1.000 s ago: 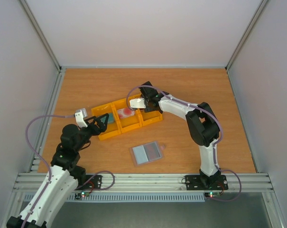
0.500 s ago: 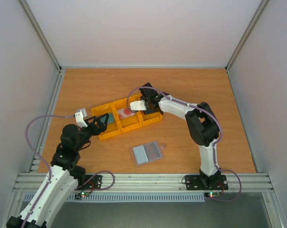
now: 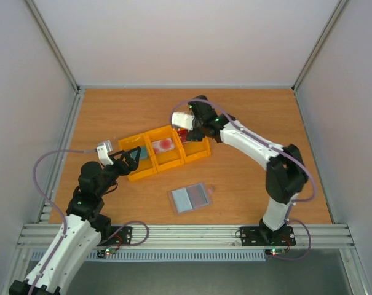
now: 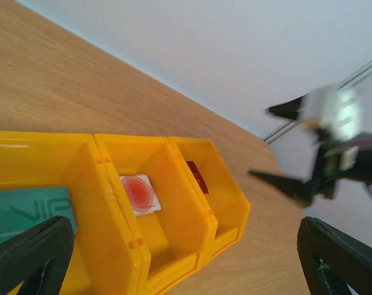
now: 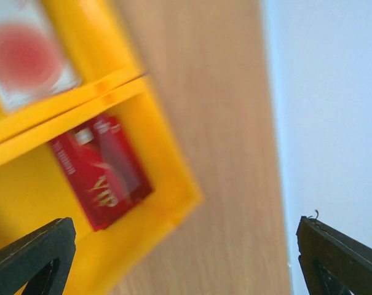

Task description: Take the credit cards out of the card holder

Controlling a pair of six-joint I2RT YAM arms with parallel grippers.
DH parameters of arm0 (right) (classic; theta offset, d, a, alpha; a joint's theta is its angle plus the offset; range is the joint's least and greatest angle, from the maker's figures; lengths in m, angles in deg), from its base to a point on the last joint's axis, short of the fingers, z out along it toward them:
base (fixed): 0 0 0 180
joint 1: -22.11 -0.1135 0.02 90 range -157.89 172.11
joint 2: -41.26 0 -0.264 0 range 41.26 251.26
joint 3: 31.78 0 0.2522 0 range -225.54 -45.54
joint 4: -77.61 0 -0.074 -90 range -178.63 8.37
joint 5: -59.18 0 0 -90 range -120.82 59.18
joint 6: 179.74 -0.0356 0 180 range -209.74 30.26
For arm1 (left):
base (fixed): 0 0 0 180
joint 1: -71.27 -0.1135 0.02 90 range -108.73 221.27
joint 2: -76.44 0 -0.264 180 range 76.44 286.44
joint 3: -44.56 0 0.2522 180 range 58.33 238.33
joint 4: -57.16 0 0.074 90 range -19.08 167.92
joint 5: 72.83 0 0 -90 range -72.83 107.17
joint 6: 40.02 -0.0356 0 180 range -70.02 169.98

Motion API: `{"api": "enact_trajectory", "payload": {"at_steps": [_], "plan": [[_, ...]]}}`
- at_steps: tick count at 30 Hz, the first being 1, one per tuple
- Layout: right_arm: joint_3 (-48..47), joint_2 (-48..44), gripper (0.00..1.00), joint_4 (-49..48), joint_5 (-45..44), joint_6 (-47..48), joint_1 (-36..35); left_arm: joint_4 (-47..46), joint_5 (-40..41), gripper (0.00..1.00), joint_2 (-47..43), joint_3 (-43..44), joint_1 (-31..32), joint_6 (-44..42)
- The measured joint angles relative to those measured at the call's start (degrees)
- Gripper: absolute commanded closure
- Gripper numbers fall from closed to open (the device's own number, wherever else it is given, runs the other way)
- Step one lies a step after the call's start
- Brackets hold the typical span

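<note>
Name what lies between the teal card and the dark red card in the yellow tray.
The white card with a red blotch, in the tray's middle compartment; the left wrist view shows it.

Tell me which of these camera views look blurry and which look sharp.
Top external view: sharp and evenly lit, with only soft shadows. Left wrist view: the yellow tray is crisp, but the right end effector is smeared. Right wrist view: blurred throughout; the dark red card has smudged lettering and the whitish-pink card is a soft blotch.
</note>
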Motion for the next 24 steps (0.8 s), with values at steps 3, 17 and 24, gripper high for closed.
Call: {"api": "enact_trajectory", "payload": {"at_steps": [3,17,24], "plan": [[0.20,-7.93,0.01,-1.92,-0.46,-13.22,0.39,-0.63,-0.04,0.01,-0.76,-0.79,0.00,0.02],[12.33,-35.10,0.07,10.78,2.51,-67.10,3.13,-2.67,-3.43,0.01,-0.70,-2.16,-0.02,0.68],[23.34,-31.17,0.11,23.12,3.87,-78.93,2.84,-3.32,-5.40,0.01,3.02,-2.58,0.00,1.86]]}}
